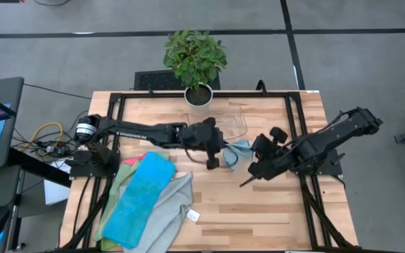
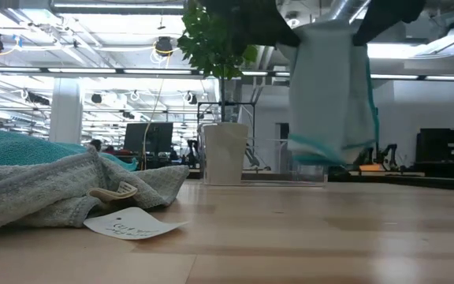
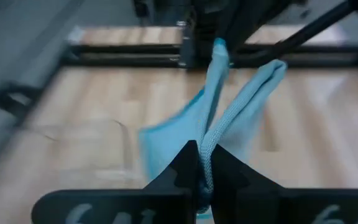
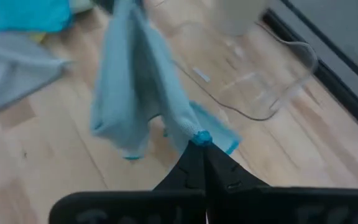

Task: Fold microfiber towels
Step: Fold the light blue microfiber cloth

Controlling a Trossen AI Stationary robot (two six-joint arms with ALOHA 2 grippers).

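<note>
A light grey towel with teal edging (image 1: 240, 149) hangs in the air between my two grippers over the middle of the table; in the low view this towel (image 2: 329, 95) droops in folds well above the wood. My left gripper (image 1: 223, 160) is shut on it from the left, my right gripper (image 1: 254, 167) from the right. A heap of other towels lies at the table's front left: a bright blue one (image 1: 143, 195) on top of a grey one (image 1: 169, 211), with pink, green and yellow edges showing beneath. My left gripper pinches a hemmed edge of the towel (image 3: 209, 144) between its two fingertips, slanting down from the table's left. The cloth runs from there across to the other gripper, slack and clear of the table. How many layers it has, I cannot tell. My right gripper pinches a teal-edged corner of the towel (image 4: 201, 137) between its fingertips, slanting down from the table's right. The rest of the towel (image 4: 135, 87) hangs away from that corner in loose folds, clear of the table.
A clear plastic tray (image 1: 235, 118) lies at the far middle, just beyond the held towel, next to a potted plant (image 1: 197, 63). A white tag (image 1: 193, 216) on the grey towel rests on the wood. Bare wood shows at the front middle and right.
</note>
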